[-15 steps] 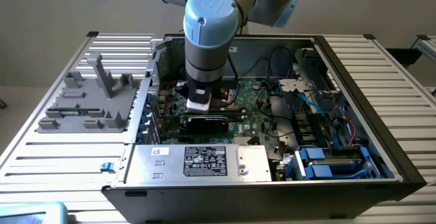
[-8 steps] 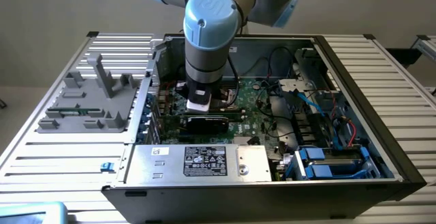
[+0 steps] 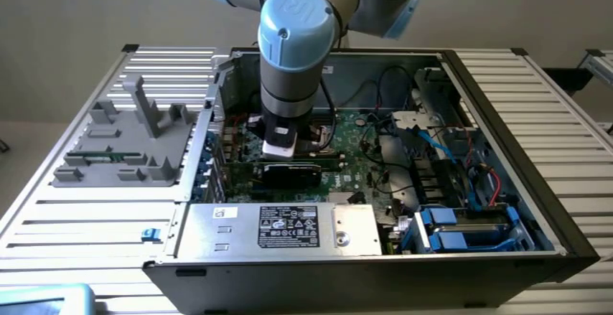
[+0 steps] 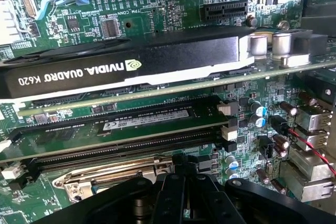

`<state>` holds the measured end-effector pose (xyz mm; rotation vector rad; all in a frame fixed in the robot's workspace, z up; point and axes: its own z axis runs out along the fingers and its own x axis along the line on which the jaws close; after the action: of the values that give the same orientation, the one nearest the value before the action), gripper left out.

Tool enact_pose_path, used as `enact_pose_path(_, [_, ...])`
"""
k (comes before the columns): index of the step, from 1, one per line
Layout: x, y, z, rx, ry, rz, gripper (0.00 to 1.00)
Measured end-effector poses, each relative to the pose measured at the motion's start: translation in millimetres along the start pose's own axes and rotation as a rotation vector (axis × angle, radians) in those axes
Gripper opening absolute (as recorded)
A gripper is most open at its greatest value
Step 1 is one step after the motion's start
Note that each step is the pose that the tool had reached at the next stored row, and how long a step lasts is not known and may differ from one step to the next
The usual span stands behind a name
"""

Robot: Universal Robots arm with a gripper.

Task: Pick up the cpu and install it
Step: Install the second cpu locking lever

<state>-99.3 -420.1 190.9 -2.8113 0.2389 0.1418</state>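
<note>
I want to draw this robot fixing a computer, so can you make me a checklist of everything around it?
Surface: slatted metal table with an open computer case on it.
Job's things: cannot tell if the cpu is held; socket frame lies close by the hand.
Clutter: grey holder tray on the exterior view's left.
Grippers: hand low over the motherboard, near the graphics card.
Cables: red wire, blue cables inside the case.
Surroundings: plain wall.
</note>
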Motion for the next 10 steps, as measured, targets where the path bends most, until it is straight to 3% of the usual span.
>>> enact_pose_path(10, [0.0, 1.0, -0.3, 0.0003, 0.0, 0.0, 0.11])
